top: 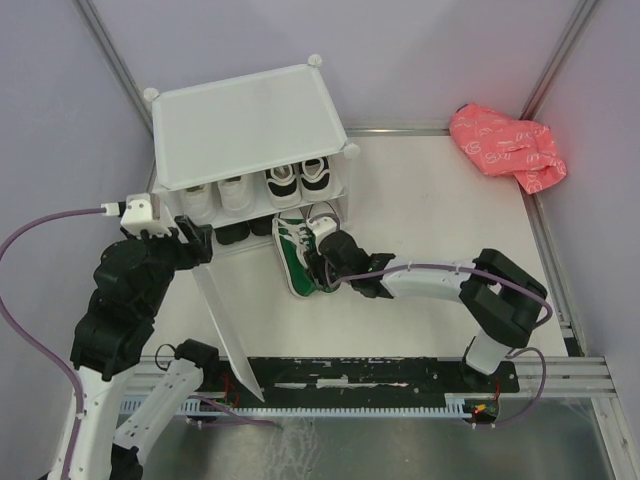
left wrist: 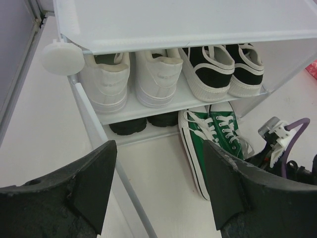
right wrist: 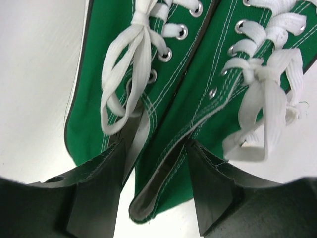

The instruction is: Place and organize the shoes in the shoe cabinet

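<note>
The open door panel (top: 225,320) juts toward me from the shoe cabinet's (top: 250,125) left corner. At its far end the left gripper (left wrist: 159,148) hangs with its jaws well apart, holding nothing. To the right, the right gripper (right wrist: 154,146) sits at the heels of the green sneakers (top: 300,255), its fingers part-spread astride their inner collars. I cannot tell if they press. The pair lies on the table (top: 430,200), toes at the lower opening. Beside them inside sit plain black shoes (left wrist: 143,121). On the shelf above are white sneakers (left wrist: 129,74) and black sneakers (left wrist: 223,64). Far right lies a pink bag (top: 505,145).
</note>
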Robot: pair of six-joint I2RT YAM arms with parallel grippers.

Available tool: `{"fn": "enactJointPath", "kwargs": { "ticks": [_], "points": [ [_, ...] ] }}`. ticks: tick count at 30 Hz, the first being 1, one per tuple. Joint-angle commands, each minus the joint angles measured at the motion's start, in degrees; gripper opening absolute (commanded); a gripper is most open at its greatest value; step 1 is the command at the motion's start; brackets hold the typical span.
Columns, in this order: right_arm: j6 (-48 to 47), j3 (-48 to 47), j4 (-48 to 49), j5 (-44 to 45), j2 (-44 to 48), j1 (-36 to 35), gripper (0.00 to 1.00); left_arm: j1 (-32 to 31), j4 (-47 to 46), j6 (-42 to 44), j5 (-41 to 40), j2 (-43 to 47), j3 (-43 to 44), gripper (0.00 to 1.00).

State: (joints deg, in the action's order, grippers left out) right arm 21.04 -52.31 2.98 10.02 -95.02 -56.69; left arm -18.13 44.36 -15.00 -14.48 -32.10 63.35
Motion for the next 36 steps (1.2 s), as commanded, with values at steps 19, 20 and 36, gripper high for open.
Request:
{"fn": "enactJointPath", "kwargs": {
  "ticks": [19,20,36],
  "points": [
    [2.97,-1.81,-9.91,14.71,5.57,-1.27,0.02,-0.25,-0.07,-1.43,-0.40,2.67,0.62,0.76],
    [2.97,-1.20,-11.99,15.84,7.90,-1.32,0.02,-0.24,-0.28,-1.35,-0.24,2.70,0.49,0.76],
    [4.15,0.99,-14.57,15.80,11.74,-3.81,0.78,-0.84,4.13,-2.95,-7.84,2.91,-0.71,0.70]
  ]
}}
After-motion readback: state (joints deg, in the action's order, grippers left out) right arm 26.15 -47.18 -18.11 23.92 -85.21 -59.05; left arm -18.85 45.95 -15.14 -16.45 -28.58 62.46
